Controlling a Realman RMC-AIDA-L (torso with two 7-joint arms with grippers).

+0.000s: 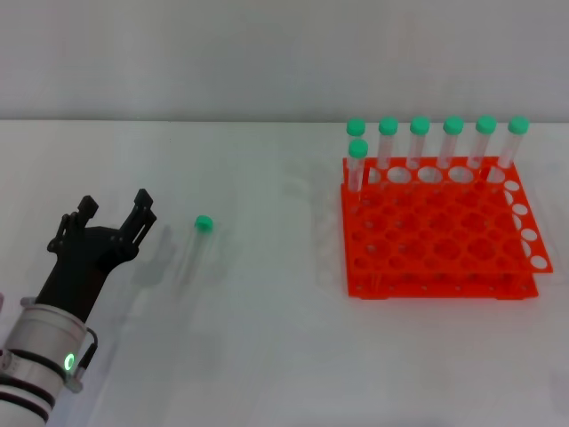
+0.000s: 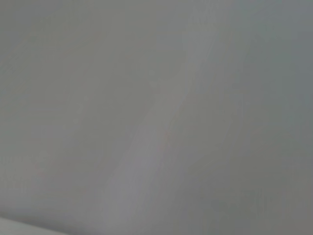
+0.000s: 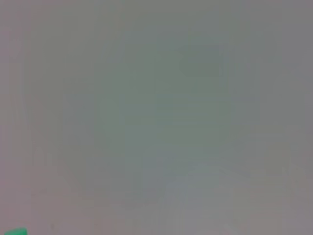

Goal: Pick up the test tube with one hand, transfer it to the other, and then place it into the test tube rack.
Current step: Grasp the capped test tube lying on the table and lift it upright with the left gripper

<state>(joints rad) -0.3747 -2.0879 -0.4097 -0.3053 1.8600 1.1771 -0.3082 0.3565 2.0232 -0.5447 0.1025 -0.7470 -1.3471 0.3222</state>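
A clear test tube (image 1: 194,249) with a green cap (image 1: 204,223) lies on the white table, left of centre. My left gripper (image 1: 114,213), black on a silver wrist with a green light, is open and empty, a short way left of the tube and apart from it. The orange-red test tube rack (image 1: 436,231) stands at the right with several green-capped tubes upright along its back row. My right gripper is out of the head view. A sliver of green (image 3: 17,231) shows at a corner of the right wrist view. The left wrist view shows only a plain grey surface.
The white table (image 1: 267,356) ends at a pale wall at the back. Bare table lies between the loose tube and the rack.
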